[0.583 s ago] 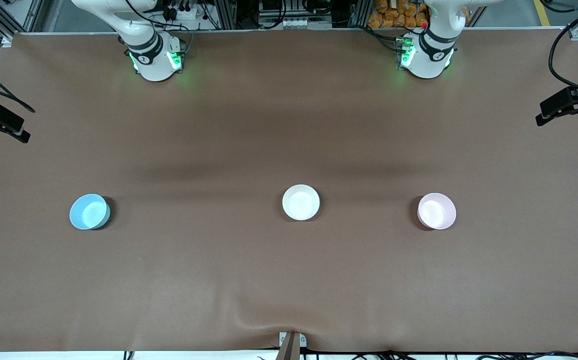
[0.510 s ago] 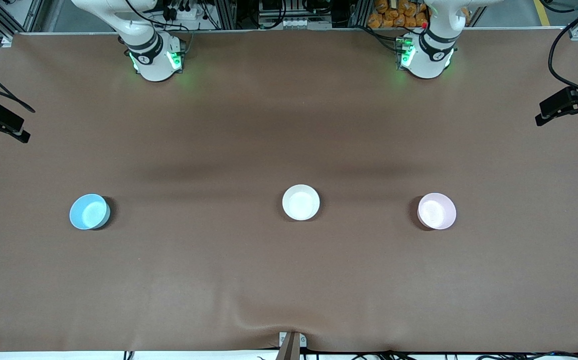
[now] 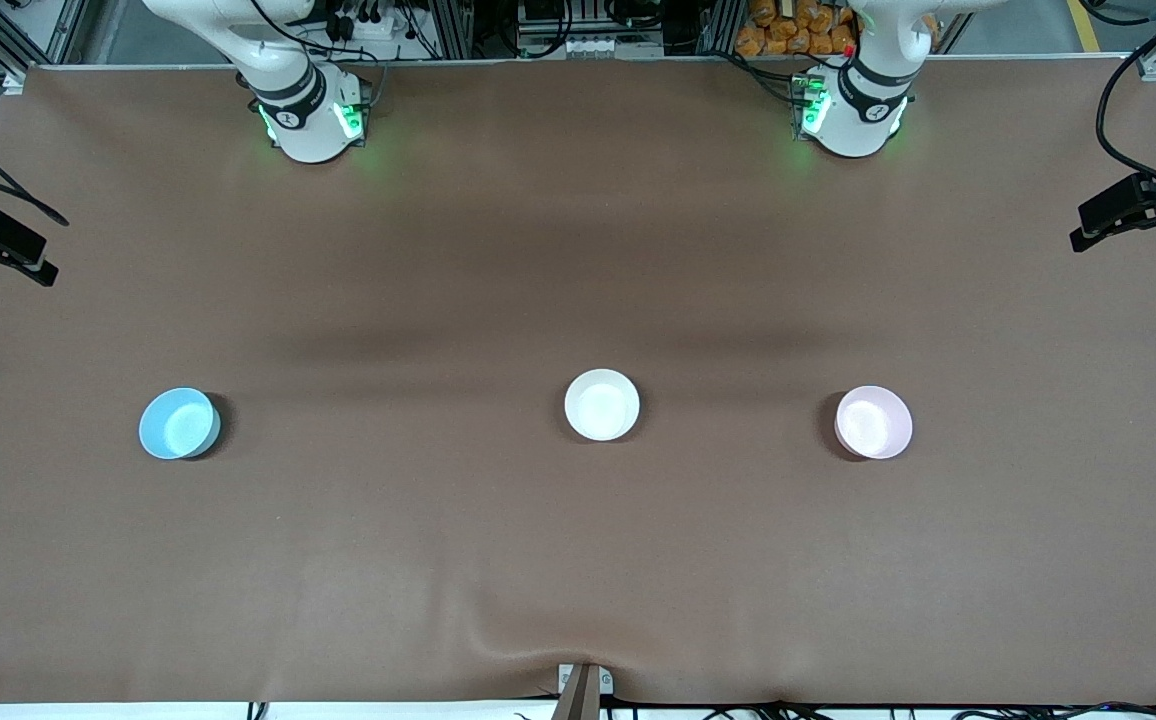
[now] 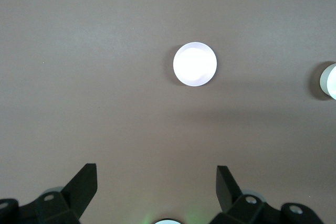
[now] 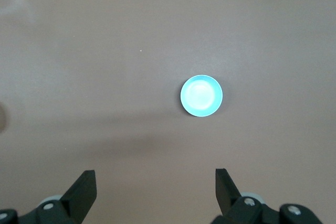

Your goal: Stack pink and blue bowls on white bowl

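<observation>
The three bowls stand apart in a row on the table (image 3: 578, 250): blue bowl (image 3: 179, 423), white bowl (image 3: 602, 404) in the middle, pink bowl (image 3: 873, 421). Both pincers hang high with fingers apart and empty, the left pincer (image 4: 157, 187) over the pink bowl, the right pincer (image 5: 156, 188) over the blue one. I think each should come straight down and take its bowl by the rim.

Three bowls stand in a row across the table (image 3: 578, 250), well apart, none stacked. Take the white bowl (image 3: 602, 404) as the dial's centre, twelve pointing at the arms' bases. The blue bowl (image 3: 179, 423) sits just past nine toward eight, at the right arm's end. The pink bowl (image 3: 873, 422) sits just past three toward four, at the left arm's end. Both are slightly nearer the front camera. The left gripper (image 4: 157, 182) hangs high over the table near the pink bowl, the right gripper (image 5: 156, 184) likewise near the blue bowl.
</observation>
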`<state>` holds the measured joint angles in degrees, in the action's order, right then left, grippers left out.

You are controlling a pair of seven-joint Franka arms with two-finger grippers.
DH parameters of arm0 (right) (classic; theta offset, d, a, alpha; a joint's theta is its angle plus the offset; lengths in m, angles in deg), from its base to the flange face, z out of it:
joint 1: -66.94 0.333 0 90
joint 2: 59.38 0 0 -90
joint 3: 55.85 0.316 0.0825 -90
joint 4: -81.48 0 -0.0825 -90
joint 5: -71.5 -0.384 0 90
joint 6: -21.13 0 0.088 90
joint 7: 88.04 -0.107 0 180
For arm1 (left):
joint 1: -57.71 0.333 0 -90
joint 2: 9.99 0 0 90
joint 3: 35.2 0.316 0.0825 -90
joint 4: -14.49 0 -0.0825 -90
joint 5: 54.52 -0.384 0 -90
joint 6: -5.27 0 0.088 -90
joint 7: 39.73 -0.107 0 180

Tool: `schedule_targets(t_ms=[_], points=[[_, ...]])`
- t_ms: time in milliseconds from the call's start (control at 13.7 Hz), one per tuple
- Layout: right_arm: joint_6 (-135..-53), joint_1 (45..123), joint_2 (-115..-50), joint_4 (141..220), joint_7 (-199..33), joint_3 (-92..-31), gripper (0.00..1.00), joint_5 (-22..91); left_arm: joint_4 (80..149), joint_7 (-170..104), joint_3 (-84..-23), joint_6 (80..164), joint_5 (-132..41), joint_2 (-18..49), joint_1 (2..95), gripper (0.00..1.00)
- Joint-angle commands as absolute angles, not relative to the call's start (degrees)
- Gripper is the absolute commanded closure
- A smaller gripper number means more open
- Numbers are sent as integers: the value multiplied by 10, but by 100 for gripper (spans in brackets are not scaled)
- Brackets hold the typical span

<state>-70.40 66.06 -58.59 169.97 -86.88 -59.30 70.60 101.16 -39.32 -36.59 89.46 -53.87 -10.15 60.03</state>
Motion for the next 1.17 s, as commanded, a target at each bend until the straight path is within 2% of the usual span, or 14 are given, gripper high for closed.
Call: schedule_targets(t_ms=[0, 729, 1093], points=[[-708, 660, -587, 1694, -868, -590, 0, 712, 1003, -388, -367, 894, -543, -92, 598, 0], [-708, 657, -587, 1693, -865, -590, 0, 712, 1005, -382, -372, 893, -543, -90, 588, 0], [-708, 655, -590, 1693, -864, -591, 0, 713, 1001, -412, -366, 898, -543, -48, 618, 0]])
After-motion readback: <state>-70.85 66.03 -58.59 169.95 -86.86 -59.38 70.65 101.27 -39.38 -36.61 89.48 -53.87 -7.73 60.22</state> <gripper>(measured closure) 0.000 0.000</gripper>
